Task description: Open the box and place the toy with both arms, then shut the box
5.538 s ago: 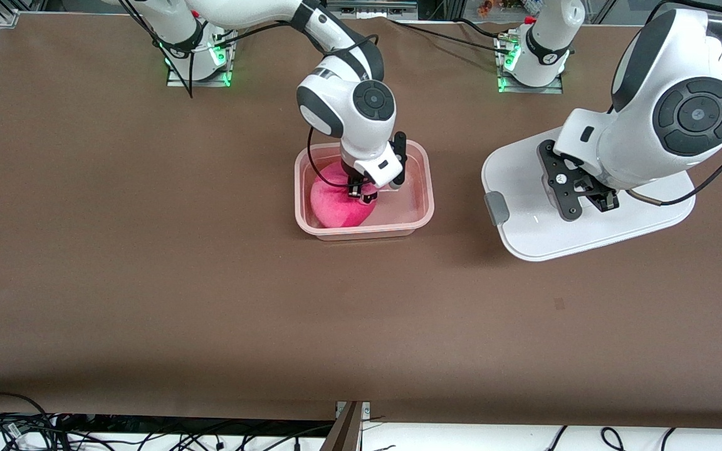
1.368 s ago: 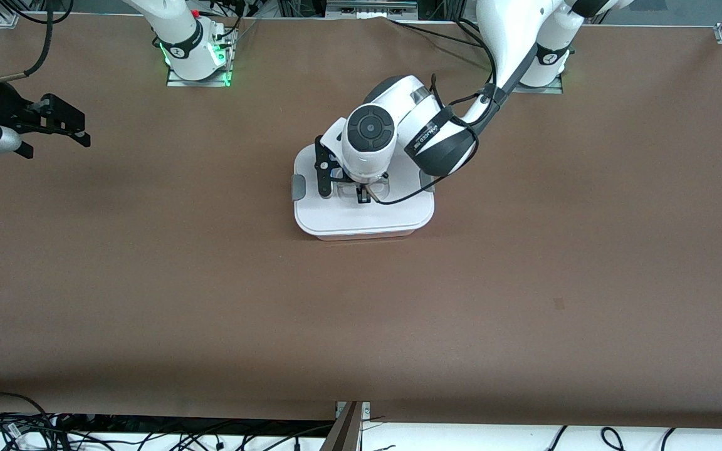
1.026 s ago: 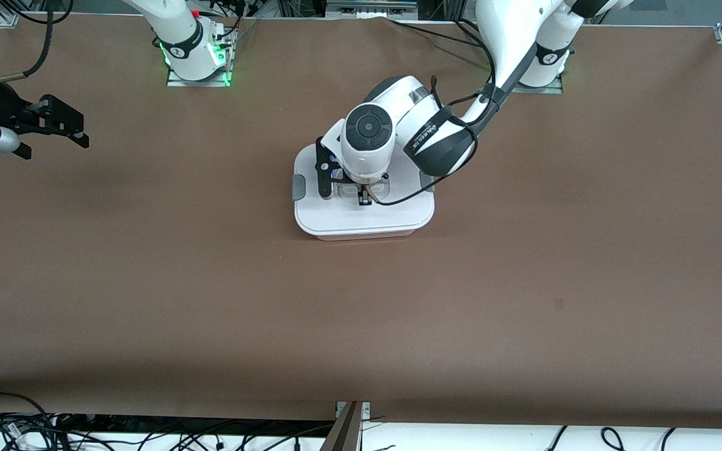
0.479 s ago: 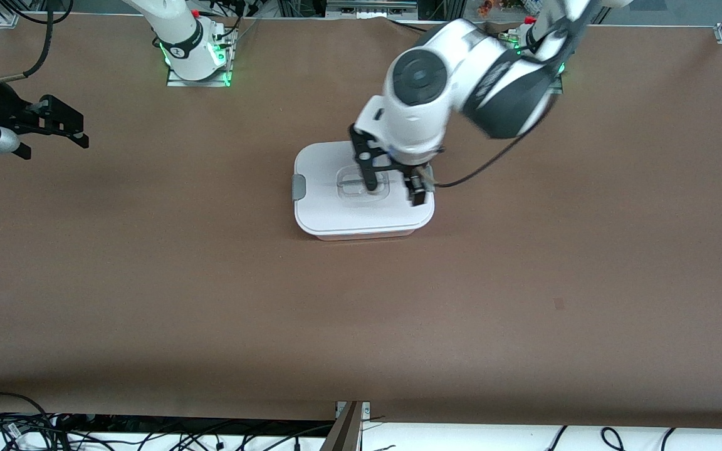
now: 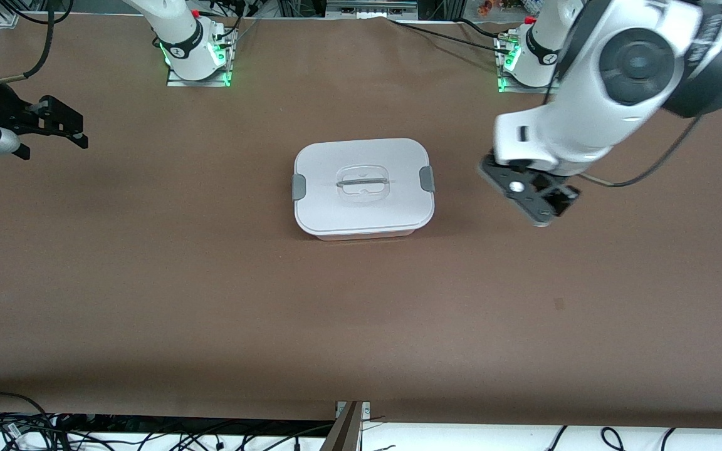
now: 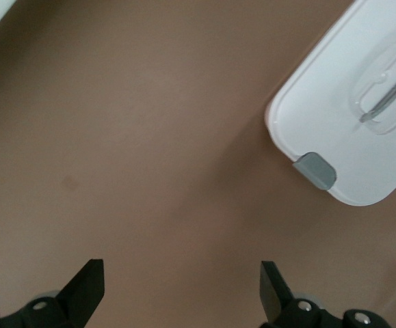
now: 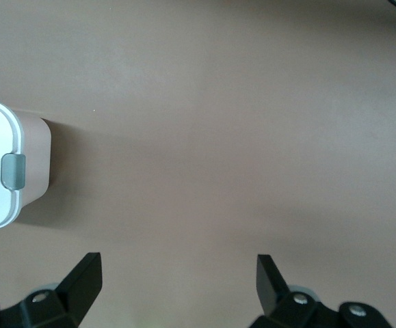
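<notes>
Both grippers hang wide open: left gripper (image 5: 533,199) beside the lidded box (image 5: 364,188) mid-table, right gripper (image 5: 54,122) waiting. Light, stiff plastic, best lifted by its handle (image 5: 363,182).

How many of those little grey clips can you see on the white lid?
2. One grey clip sits on the lid's edge toward the right arm's end of the table, the other clip on the edge toward the left arm's end. None shows on the remaining edges.

The box (image 5: 364,188) has a smooth white plastic lid; the table (image 5: 210,282) is matt brown.
</notes>
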Robot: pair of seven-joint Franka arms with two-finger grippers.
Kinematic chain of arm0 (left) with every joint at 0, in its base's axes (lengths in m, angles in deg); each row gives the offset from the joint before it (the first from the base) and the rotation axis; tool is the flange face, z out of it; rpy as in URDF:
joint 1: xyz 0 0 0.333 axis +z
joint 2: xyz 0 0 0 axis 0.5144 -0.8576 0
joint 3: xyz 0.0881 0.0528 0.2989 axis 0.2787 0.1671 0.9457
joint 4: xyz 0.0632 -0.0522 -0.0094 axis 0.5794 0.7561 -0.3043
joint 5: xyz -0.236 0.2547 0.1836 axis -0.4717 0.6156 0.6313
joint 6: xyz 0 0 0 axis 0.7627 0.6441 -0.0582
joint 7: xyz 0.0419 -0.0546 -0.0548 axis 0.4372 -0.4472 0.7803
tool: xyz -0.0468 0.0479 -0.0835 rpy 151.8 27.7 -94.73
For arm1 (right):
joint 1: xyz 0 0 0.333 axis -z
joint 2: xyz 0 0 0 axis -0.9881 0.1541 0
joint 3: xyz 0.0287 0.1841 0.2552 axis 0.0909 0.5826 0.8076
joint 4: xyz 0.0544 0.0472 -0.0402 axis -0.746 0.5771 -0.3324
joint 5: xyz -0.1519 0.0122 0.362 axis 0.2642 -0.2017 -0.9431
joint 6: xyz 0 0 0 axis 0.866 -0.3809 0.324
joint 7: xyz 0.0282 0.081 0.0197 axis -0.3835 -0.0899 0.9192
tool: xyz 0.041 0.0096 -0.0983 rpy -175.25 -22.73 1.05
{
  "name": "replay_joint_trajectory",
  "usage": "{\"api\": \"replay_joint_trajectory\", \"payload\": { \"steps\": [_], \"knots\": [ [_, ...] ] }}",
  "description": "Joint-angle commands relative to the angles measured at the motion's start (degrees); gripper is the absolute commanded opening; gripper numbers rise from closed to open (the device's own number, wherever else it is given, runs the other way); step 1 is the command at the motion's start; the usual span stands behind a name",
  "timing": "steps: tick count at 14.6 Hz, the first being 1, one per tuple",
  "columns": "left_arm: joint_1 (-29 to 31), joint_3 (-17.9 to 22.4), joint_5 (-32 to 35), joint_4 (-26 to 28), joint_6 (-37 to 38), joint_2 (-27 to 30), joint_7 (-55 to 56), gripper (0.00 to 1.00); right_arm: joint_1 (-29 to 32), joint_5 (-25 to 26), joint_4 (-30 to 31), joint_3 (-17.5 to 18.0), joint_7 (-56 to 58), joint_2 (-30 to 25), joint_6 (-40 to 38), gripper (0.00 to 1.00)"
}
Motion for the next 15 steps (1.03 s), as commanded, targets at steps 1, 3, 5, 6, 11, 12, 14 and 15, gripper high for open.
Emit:
{"api": "replay_joint_trajectory", "payload": {
  "steps": [1,3,5,6,11,12,14,15],
  "knots": [
    [0.34,3.31,-0.19,3.84,0.71,6.75,5.61,1.00,0.14,0.85,0.22,0.29,-0.32,-0.16,0.39,1.00],
    [2.26,4.73,-0.45,10.93,-4.73,12.72,13.93,1.00,0.05,0.85,0.22,0.29,-0.32,0.19,0.31,1.00],
    [4.72,5.87,-1.51,18.68,-7.03,19.14,24.57,1.00,0.05,0.85,0.22,0.29,-0.32,0.11,0.31,1.00],
    [5.52,7.18,-2.56,20.19,-6.34,20.48,25.57,1.00,0.05,0.85,0.22,0.29,-0.32,0.19,0.40,1.00],
    [9.22,8.42,-5.73,25.05,-4.14,24.27,25.58,1.00,0.05,0.85,0.22,0.29,-0.32,0.02,0.48,1.00],
    [9.13,8.69,-5.73,25.04,-4.14,24.18,25.58,1.00,-0.04,0.85,0.14,0.38,-0.32,0.02,0.48,1.00],
    [9.13,8.69,-5.64,24.78,-4.22,24.09,25.49,1.00,-0.13,0.85,0.22,0.38,-0.32,0.19,0.57,1.00],
    [8.96,8.69,-5.56,24.60,-4.22,24.09,25.41,1.00,-0.13,0.85,0.22,0.38,-0.32,0.28,0.57,1.00]
  ]
}}
